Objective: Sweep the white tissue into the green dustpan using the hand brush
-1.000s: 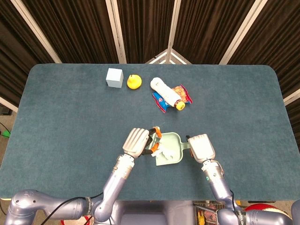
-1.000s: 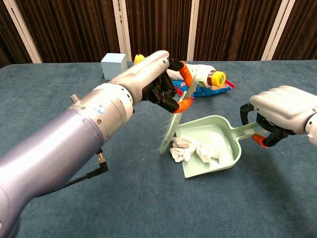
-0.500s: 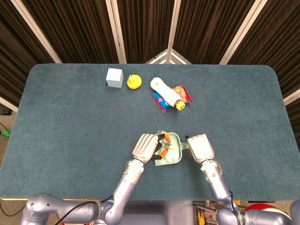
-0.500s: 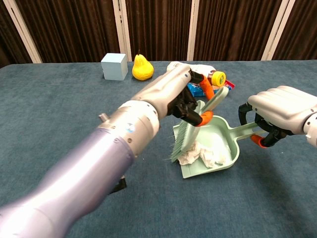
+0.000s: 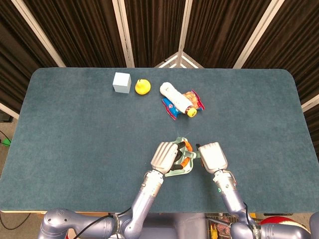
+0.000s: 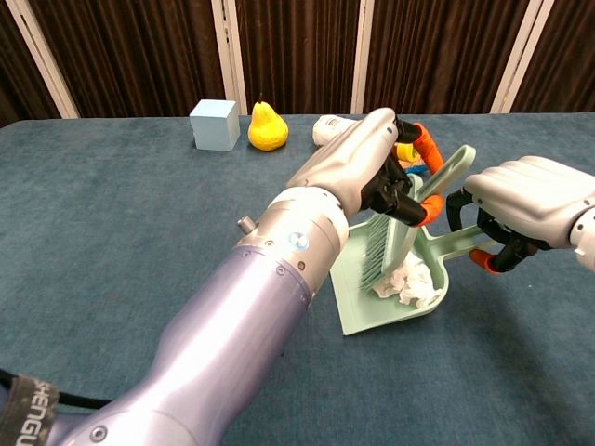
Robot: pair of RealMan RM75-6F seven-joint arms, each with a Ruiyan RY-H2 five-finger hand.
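Nearest the robot, the left hand grips the hand brush, bristles down inside the green dustpan, which sits flat on the bench. Just past the bristles, the white tissue lies bunched in the pan, close to its back wall on the handle side, so it sits to the right of the brush, towards the right hand. That right hand grasps the dustpan's handle and steadies it. The brush's long axis leans up and to the right, over the tissue. By the look of it the tissue is all inside, and the brush has only to lift away. At the far edge: a blue cube, a yellow pear.
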